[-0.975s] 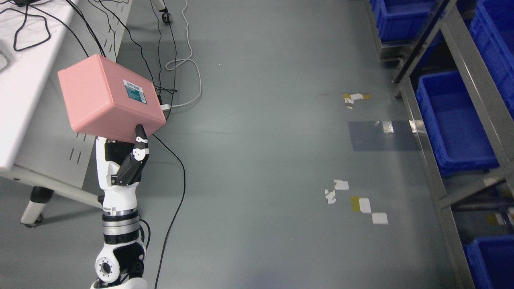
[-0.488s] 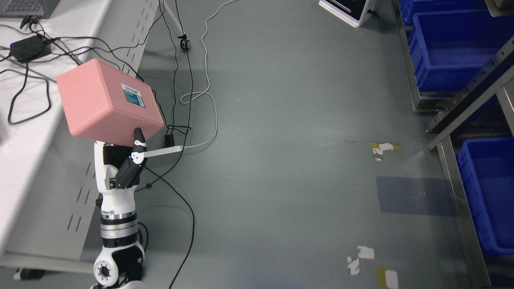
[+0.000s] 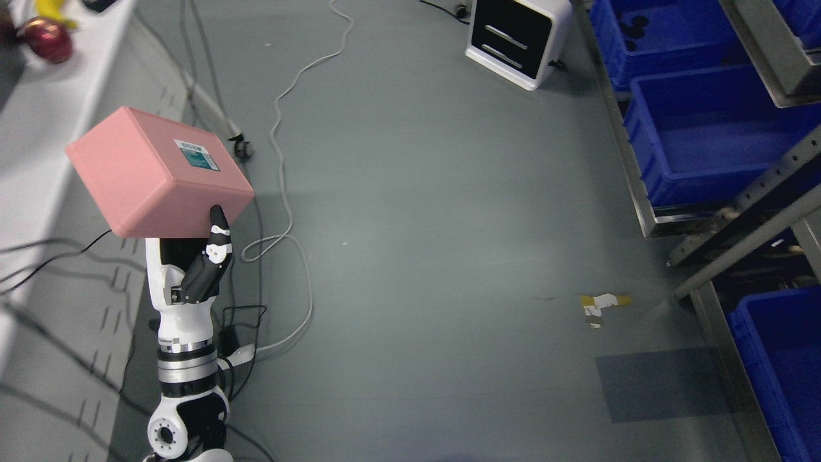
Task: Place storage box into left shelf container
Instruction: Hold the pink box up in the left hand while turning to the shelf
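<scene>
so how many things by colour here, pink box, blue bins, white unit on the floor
pink storage box, held up by the left hand: 1
blue bins on the shelf, at least partly in view: 4
white unit on the floor: 1
total: 6

Your left hand (image 3: 192,266) sits at the lower left with the storage box (image 3: 157,173) on top of it, beside the table (image 3: 45,128) (along the left edge). The shelf (image 3: 737,218) with its containers (image 3: 705,135) stands far right, across the floor (image 3: 436,256).
</scene>
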Robot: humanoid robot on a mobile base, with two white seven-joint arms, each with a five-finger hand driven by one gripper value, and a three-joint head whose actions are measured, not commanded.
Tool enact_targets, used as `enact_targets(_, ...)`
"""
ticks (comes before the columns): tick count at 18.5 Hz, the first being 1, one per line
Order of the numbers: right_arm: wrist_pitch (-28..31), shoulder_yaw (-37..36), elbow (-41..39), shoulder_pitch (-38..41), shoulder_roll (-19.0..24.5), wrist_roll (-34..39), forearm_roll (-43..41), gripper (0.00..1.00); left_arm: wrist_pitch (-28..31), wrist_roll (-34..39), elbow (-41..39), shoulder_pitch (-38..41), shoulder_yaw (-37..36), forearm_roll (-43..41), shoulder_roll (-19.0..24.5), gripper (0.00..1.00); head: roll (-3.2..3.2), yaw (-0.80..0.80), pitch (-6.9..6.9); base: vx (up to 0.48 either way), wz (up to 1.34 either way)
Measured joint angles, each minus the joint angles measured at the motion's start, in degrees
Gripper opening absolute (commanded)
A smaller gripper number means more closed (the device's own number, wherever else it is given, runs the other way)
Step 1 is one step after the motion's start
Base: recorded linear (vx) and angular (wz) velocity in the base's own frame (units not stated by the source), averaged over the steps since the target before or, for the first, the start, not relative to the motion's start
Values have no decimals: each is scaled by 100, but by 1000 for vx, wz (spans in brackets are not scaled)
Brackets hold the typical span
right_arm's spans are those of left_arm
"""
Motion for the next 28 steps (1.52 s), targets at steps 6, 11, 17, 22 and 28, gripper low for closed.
enact_targets(6,11,0,0,0,0,-46,0,100,-10,0,-1,151,-29,-50,0,7,0,0,0,362,-1169)
enact_targets(11,13,-1,0,3,0,-51,0,100,19,-204,60,447,-204,-346,0,7,0,0,0,215,-1458)
enact_targets(17,14,0,0,1,0,-72,0,100,-104,-423,234,795,-314,-601,0,7,0,0,0,149,-1096)
enact_targets(22,31,-1,0,0,0,-55,0,100,-125,-445,354,911,-311,-676,0,7,0,0,0,106,-638)
enact_targets(28,31,-1,0,0,0,-42,0,100,36,-453,491,929,-310,-701,0,7,0,0,0,66,-316)
